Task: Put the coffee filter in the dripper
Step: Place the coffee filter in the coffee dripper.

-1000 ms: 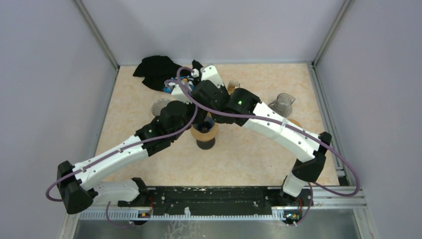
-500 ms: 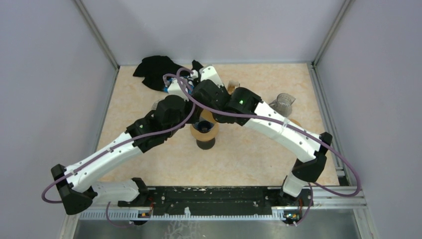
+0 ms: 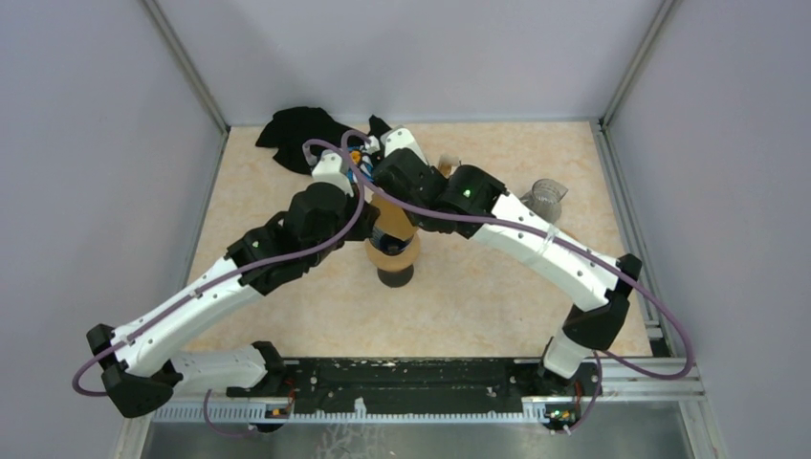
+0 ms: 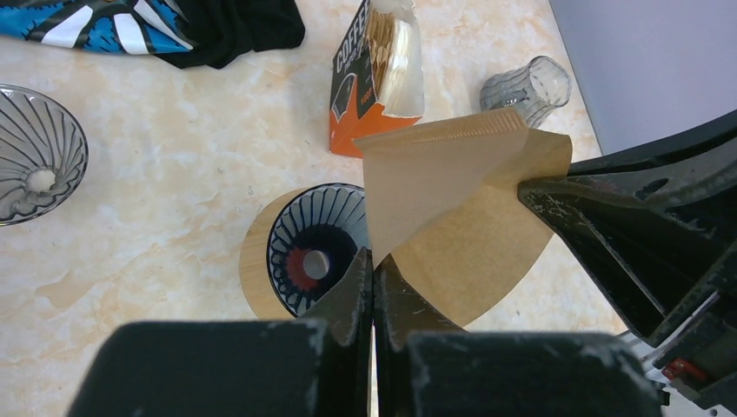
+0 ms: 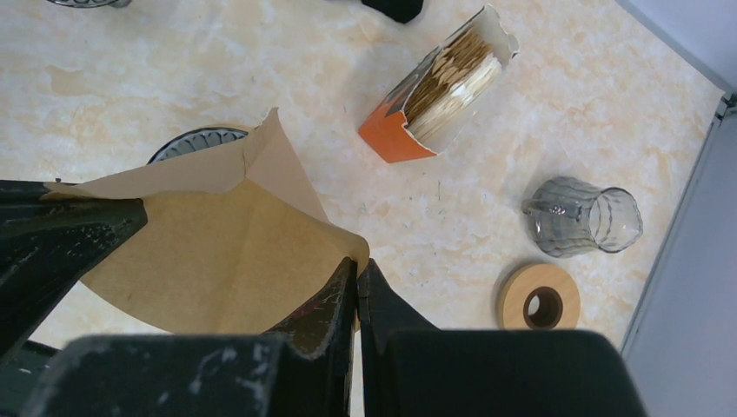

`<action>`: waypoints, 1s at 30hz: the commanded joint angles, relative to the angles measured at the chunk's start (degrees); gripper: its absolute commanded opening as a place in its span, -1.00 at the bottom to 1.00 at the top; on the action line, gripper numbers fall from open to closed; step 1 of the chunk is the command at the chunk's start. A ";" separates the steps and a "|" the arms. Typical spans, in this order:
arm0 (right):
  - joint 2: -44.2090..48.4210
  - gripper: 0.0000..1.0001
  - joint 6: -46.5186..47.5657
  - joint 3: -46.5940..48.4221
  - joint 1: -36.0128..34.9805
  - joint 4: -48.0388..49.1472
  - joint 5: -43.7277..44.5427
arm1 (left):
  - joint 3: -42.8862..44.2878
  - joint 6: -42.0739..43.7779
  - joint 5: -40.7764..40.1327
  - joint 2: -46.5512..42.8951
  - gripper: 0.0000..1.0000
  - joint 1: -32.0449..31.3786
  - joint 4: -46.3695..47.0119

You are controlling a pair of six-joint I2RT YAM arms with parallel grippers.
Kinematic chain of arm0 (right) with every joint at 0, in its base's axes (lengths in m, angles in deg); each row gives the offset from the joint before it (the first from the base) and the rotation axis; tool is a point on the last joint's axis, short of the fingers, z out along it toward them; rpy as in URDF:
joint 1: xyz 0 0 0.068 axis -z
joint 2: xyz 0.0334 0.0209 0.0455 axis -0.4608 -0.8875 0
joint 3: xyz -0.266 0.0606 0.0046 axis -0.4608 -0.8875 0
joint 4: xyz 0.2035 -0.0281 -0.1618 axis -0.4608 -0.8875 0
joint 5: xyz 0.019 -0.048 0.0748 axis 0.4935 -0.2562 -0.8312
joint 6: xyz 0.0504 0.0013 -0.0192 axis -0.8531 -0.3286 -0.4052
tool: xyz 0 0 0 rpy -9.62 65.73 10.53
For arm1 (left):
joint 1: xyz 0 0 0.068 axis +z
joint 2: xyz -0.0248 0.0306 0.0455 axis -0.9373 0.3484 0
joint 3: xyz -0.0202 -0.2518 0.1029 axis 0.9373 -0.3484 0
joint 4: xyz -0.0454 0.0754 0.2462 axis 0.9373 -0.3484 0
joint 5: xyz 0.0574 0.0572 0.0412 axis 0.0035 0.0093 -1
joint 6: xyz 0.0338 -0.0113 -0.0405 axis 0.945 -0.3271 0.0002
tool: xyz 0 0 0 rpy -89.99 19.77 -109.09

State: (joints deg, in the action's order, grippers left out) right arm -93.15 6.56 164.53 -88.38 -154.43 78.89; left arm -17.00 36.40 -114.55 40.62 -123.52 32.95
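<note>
A brown paper coffee filter (image 4: 452, 200) hangs between both grippers, partly spread open with one flap folded. My left gripper (image 4: 374, 261) is shut on its lower edge. My right gripper (image 5: 357, 265) is shut on its opposite corner, and the filter (image 5: 217, 252) fills the left of the right wrist view. The ribbed glass dripper (image 4: 313, 252) in a wooden collar stands on a dark base right below the filter. In the top view the filter (image 3: 390, 226) stands above the dripper (image 3: 392, 260), and both gripper tips are hidden by the wrists.
An open orange box of filters (image 5: 443, 87) stands beyond the dripper. A ribbed glass cup (image 5: 582, 217) and a loose wooden ring (image 5: 541, 297) lie to the right. A second glass dripper (image 4: 35, 152) lies to the left. A black cloth (image 3: 301, 134) lies at the back.
The left wrist has shifted to the left and up a little, and the right wrist has barely moved. The filter now stands taller above the dripper, and the left arm's elbow has swung left.
</note>
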 commanded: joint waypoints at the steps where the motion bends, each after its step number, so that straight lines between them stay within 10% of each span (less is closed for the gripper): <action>1: 3.97 -0.91 1.16 -1.67 0.65 3.78 -0.95 | 2.22 1.24 -0.74 -0.90 -1.00 -0.30 -1.89; 30: 23.32 -0.29 -4.82 -32.27 1.70 37.88 -9.92 | -3.32 -14.97 -1.06 -2.05 -1.00 -0.23 10.14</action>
State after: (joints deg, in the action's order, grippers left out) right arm -73.46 5.32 134.71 -86.61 -125.91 71.05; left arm -18.79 24.75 -115.14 39.44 -123.52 39.01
